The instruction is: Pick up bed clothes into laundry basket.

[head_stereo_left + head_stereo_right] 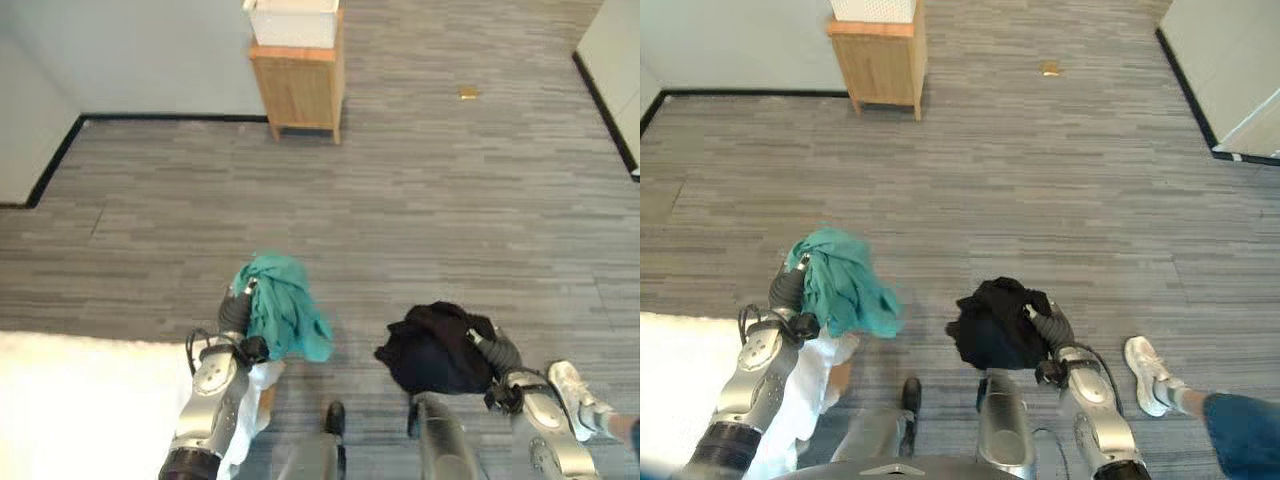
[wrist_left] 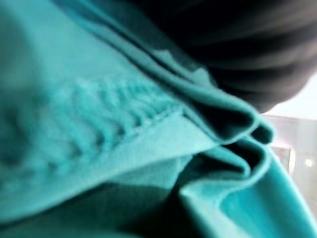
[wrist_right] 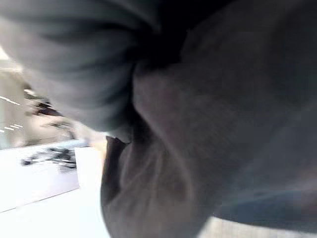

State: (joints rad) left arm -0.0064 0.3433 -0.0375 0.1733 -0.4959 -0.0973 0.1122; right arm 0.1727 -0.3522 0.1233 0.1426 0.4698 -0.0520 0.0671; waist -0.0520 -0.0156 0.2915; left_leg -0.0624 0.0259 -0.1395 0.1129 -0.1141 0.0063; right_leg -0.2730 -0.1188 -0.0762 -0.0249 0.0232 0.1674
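overhead, my left hand (image 1: 234, 312) carries a bunched teal garment (image 1: 282, 307) above the grey floor (image 1: 430, 200), fingers buried in the folds, so i cannot tell their set. my right hand (image 1: 1053, 326) is likewise lost in a black garment (image 1: 995, 322). both bundles hang clear of the floor, well apart from the white laundry basket (image 1: 292, 20) on the wooden stand (image 1: 298, 88) by the far wall. both look soft, light and limp; i judge a grip deep in the bunched middle holds best, since loose ends will trail. white bedding (image 1: 70, 400) lies at my left. a person's white shoe (image 1: 1148, 375) shows at right. no readable writing.
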